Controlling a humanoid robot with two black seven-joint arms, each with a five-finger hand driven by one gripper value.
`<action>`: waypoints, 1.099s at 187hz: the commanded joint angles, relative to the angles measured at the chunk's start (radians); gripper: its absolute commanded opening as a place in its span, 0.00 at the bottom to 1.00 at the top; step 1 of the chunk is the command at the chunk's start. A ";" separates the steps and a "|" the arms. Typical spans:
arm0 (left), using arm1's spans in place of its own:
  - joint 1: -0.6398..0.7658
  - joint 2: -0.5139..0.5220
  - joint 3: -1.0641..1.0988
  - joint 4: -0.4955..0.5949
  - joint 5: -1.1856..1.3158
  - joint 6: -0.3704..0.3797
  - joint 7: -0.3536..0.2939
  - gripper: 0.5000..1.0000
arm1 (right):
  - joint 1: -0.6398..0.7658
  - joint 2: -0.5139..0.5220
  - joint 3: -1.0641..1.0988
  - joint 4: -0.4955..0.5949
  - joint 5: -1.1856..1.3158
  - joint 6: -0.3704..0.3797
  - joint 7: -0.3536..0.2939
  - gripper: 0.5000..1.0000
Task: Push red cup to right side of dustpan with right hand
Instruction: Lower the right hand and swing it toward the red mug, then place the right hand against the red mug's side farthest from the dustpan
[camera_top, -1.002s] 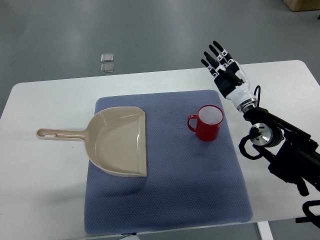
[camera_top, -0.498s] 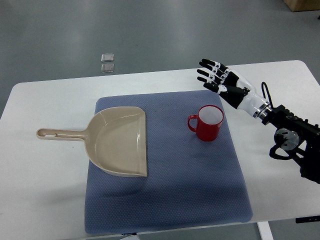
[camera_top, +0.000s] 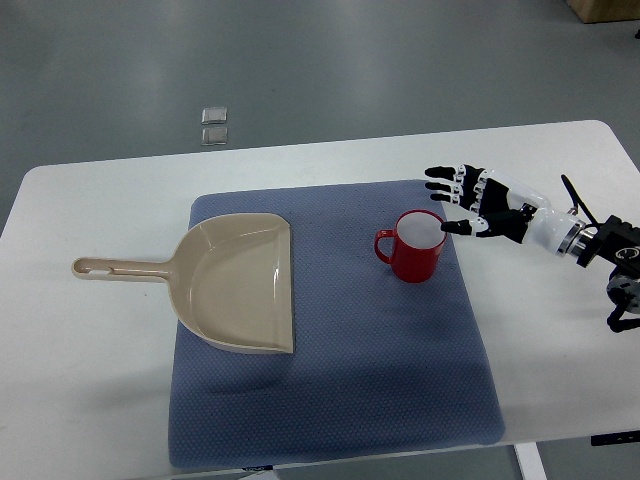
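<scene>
A red cup (camera_top: 412, 246) with a white inside stands upright on the blue mat (camera_top: 330, 400), its handle pointing left. The beige dustpan (camera_top: 236, 281) lies on the mat's left part, handle stretching left onto the table; the cup is to its right with a gap between them. My right hand (camera_top: 462, 203) comes in from the right edge, fingers spread and holding nothing, palm turned toward the cup. Its fingertips (camera_top: 448, 228) hover just right of the cup's rim; I cannot tell whether they touch it. No left arm shows.
The white table (camera_top: 80, 360) carries the mat, with bare surface left and right of it. Two small clear squares (camera_top: 213, 125) lie on the grey floor beyond the table's far edge. The right arm's black joints (camera_top: 620, 265) sit at the right edge.
My right hand has swung down and rotated from pointing up behind the cup to lying level beside the cup's right rim. Cup and dustpan have not moved.
</scene>
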 joint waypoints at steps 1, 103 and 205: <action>0.000 0.000 0.000 0.000 0.000 0.000 0.000 1.00 | -0.014 0.013 0.001 -0.001 -0.051 -0.017 0.000 0.87; 0.000 0.000 0.000 0.000 0.000 0.000 0.000 1.00 | -0.044 0.042 0.003 -0.009 -0.055 -0.105 0.000 0.87; 0.000 0.000 0.000 0.000 0.000 0.000 0.000 1.00 | -0.055 0.103 0.003 -0.015 -0.055 -0.128 0.000 0.87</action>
